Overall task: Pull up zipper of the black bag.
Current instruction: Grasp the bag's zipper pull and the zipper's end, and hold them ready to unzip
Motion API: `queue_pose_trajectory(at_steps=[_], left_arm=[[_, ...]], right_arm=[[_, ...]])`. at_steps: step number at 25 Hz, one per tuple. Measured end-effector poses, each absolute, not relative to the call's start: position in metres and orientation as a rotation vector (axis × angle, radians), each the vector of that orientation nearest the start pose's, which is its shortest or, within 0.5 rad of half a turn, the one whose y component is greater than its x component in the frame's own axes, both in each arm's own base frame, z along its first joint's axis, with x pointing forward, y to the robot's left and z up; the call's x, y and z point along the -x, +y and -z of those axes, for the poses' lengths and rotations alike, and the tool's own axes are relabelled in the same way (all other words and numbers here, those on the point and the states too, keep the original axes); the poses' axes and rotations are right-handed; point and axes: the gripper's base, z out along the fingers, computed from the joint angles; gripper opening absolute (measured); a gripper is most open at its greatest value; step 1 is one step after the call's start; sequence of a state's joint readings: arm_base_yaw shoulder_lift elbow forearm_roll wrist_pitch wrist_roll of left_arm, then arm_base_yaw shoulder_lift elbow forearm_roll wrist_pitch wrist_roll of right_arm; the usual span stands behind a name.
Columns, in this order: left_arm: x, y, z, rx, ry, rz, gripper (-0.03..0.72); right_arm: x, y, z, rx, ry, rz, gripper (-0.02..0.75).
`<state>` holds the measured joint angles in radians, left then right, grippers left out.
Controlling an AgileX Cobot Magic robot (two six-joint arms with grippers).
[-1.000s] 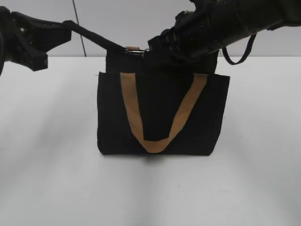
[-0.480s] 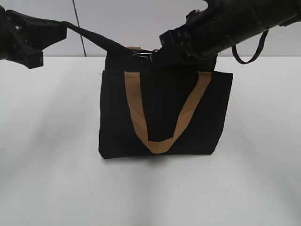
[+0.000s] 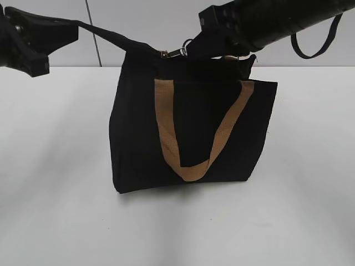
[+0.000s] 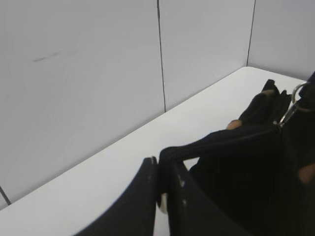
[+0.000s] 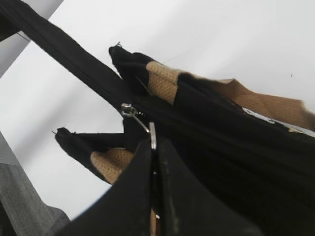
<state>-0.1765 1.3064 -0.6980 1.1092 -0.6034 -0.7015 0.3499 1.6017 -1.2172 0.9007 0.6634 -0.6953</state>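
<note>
While the black bag (image 3: 191, 133) stands upright on the white table (image 3: 55, 166), little else surrounds it: a pale wall (image 3: 138, 22) with a dark vertical seam behind, and a thin black strap loop (image 3: 313, 47) hanging off my right arm. My right arm's dark bulk is above the bag's top right corner in the exterior view, and the corner shows. A tan handle (image 3: 191, 130) hangs down the front panel. My left gripper (image 3: 36, 41), high at the left, has its fingers pinched narrow on a black strip (image 3: 111, 39) stretched taut from the bag's top. My right gripper (image 3: 208, 36) is clamped on the zipper (image 3: 176, 52), a silver pull at the top edge, left of centre. Only the right wrist view shows that pull (image 5: 140, 125) running into the closed fingertips (image 5: 147, 162). Only the left wrist view shows fabric squeezed between the left fingers (image 4: 140, 196)
</note>
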Motion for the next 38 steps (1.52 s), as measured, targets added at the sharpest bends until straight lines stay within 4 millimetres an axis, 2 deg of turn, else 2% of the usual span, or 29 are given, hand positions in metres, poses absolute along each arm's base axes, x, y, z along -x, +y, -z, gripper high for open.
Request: queue_pose_trajectory(at_steps=[8,19,23,26,33,38], left_arm=[[-0.254,-0.095,-0.287,-0.799,1.548,0.407,0.027],[-0.254,-0.095,-0.289,-0.761,1.539,0.431,0.027],[-0.254,-0.094,-0.289,-0.755,1.539,0.434,0.027],[-0.258,-0.085,-0.291,-0.697,1.551,0.417,0.027],[-0.259,-0.081,-0.291,-0.684,1.547,0.411,0.027],[-0.260,-0.078,-0.291,-0.674,1.557,0.398,0.026]], right_arm=[[-0.312,0.161,-0.303,0.528,2.270,-0.847,-0.001],[-0.315,0.156,-0.300,0.500,2.300,-0.772,-0.001],[-0.319,0.147,-0.299,0.433,2.322,-0.768,-0.001],[-0.324,0.134,-0.299,0.387,2.333,-0.730,-0.001],[-0.325,0.129,-0.299,0.363,2.348,-0.730,-0.001],[-0.331,0.107,-0.297,0.292,2.373,-0.708,-0.001]])
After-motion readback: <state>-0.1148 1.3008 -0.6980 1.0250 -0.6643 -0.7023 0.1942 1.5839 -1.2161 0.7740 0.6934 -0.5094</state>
